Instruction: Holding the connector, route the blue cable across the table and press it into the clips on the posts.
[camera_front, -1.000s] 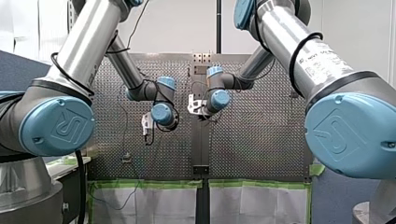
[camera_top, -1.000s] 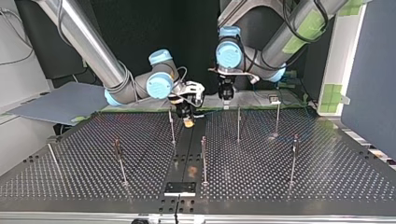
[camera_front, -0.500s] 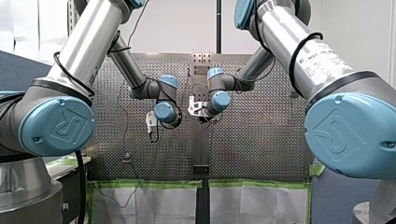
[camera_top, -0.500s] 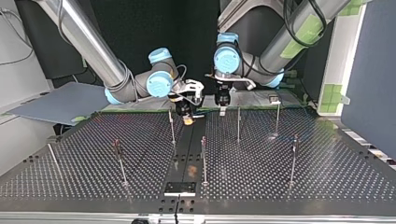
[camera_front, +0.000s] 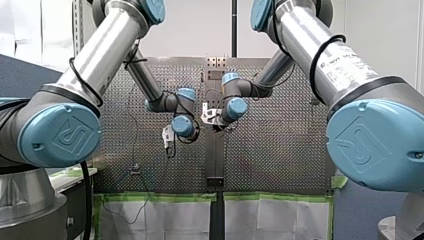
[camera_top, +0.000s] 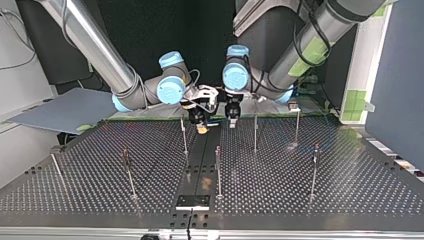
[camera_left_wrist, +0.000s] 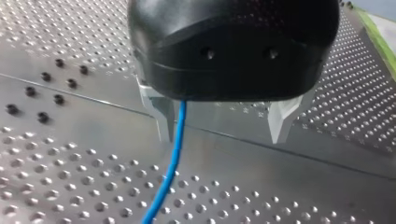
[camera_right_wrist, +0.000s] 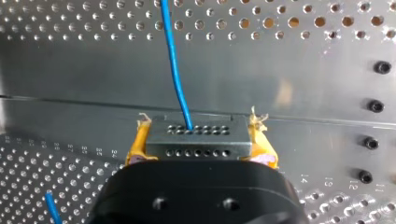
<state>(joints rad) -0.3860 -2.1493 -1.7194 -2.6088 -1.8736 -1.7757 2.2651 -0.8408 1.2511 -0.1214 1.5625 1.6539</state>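
Our right gripper (camera_right_wrist: 199, 140) is clamped on the connector (camera_right_wrist: 196, 145) between yellow pads (camera_right_wrist: 136, 142), over the middle strip of the table (camera_top: 300, 200), at the top view's far side. The cable (camera_left_wrist: 175, 154) passes through our left gripper (camera_left_wrist: 223, 126), whose fingers (camera_left_wrist: 161, 116) stand wide, with the cable just beside one of them. Closing now could pinch it on that finger's edge or miss it. A hard pull towards the posts (camera_top: 255, 132) might drag the connector from the pads.

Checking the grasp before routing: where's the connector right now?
The connector sits clamped between my right gripper's yellow pads, over the table's plain centre strip, with the blue cable running out ahead.
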